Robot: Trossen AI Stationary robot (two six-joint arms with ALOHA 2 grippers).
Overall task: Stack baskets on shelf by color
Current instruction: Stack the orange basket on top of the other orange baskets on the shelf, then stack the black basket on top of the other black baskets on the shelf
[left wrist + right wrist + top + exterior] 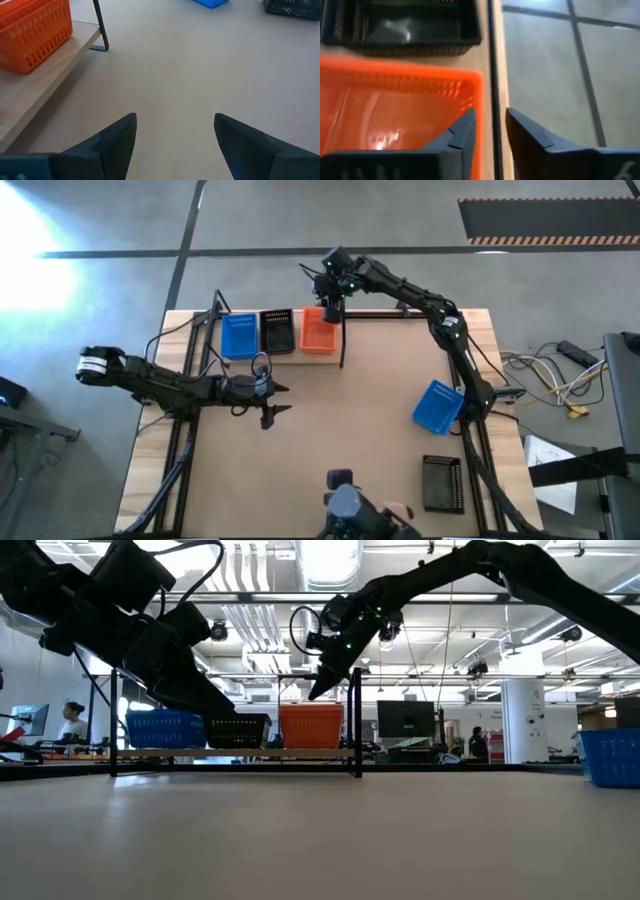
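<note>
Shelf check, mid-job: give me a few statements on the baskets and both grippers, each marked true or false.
1. The shelf holds a blue basket, a black basket and an orange basket side by side. True.
2. The right gripper is clamped on the orange basket. False: its fingers are parted at the basket's edge.
3. The left gripper is open over bare tabletop. True.
4. Every basket is on the shelf. False: a second blue basket and a second black basket sit on the table.
</note>
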